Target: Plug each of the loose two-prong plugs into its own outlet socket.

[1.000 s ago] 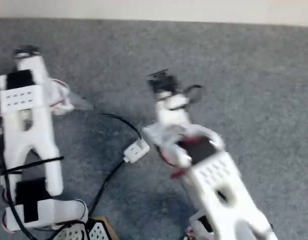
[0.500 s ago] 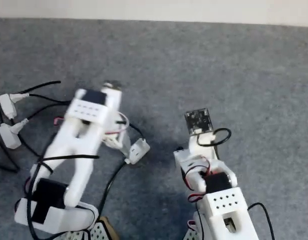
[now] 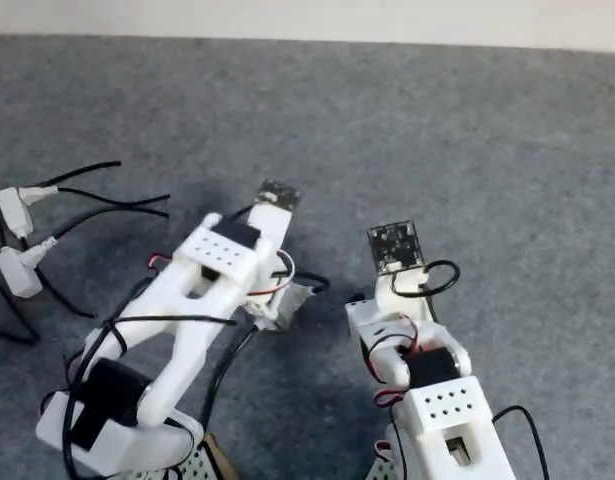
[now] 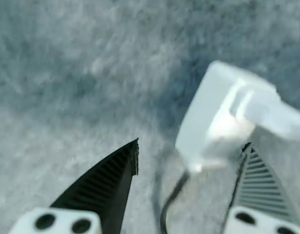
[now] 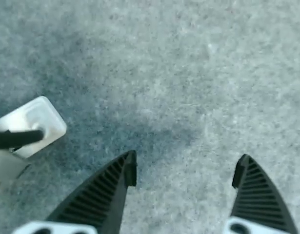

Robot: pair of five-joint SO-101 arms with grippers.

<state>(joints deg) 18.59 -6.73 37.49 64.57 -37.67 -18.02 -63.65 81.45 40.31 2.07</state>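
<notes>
Altogether three white outlet blocks show, each with a plug in it. One outlet block is a rectangular piece of smooth plastic with rounded corners. It lies on the tabletop (image 3: 487, 130) under the front of the left arm, with a black cord (image 4: 171, 200) running from it.

The left gripper (image 4: 191, 144) is spread wide around the outlet block and holds nothing. The block sits between the jaws, far nearer the pale ribbed finger (image 4: 264, 185) than the black ribbed finger (image 4: 110, 187). Whether it touches the pale one cannot be told.

Well apart from the outlet block, toward the high view's left edge, lie the other two outlet blocks, near each other. Both are white and stubby, and each trails thin black leads (image 3: 87, 172).

The right gripper (image 5: 188, 156) hangs near the outlet block on its other side. Its two dark, tapered, ribbed fingers are spread wide over bare tabletop, gripping and touching nothing. The tabletop is covered in grey, fuzzy, felt-like cloth.
</notes>
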